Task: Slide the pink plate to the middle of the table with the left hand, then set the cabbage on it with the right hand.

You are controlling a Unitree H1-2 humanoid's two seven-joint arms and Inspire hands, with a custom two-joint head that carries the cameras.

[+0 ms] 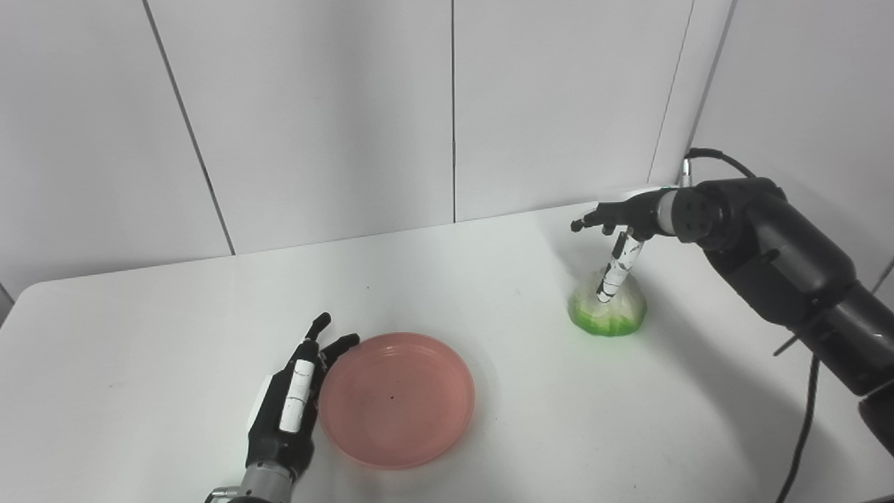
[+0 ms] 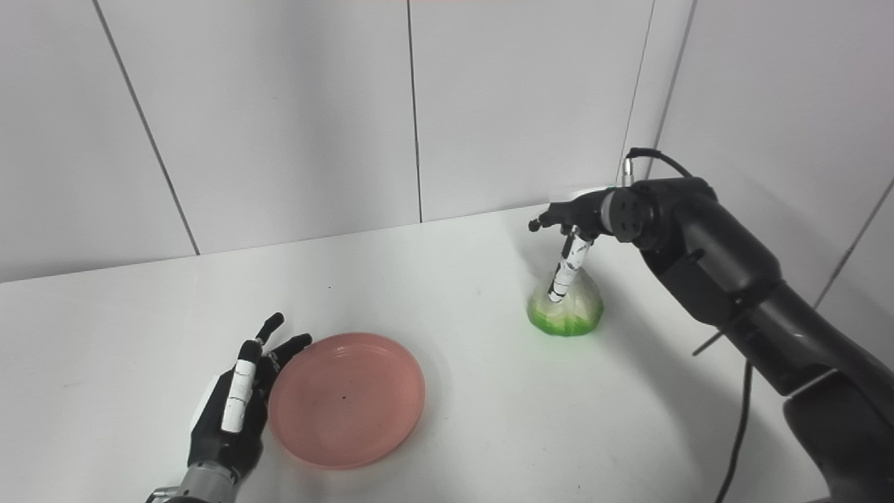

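Note:
The pink plate (image 1: 397, 399) lies empty on the white table (image 1: 174, 335), near the front and a little left of the middle. My left hand (image 1: 290, 405) is held on edge beside the plate's left rim, open, with its fingertips against the rim. The cabbage (image 1: 626, 312), green at the base and pale on top, stands on the table at the right rear. My right hand (image 1: 621, 230) hovers over the top of the cabbage; one finger (image 1: 616, 274) points down along its front and another sticks out to the left. The hand's fingers are apart and not closed around the cabbage.
The table's back edge meets a white panelled wall (image 1: 447, 105) just behind the cabbage. A black cable (image 1: 800, 440) hangs beside my right forearm at the right edge. White tabletop lies between the plate and the cabbage.

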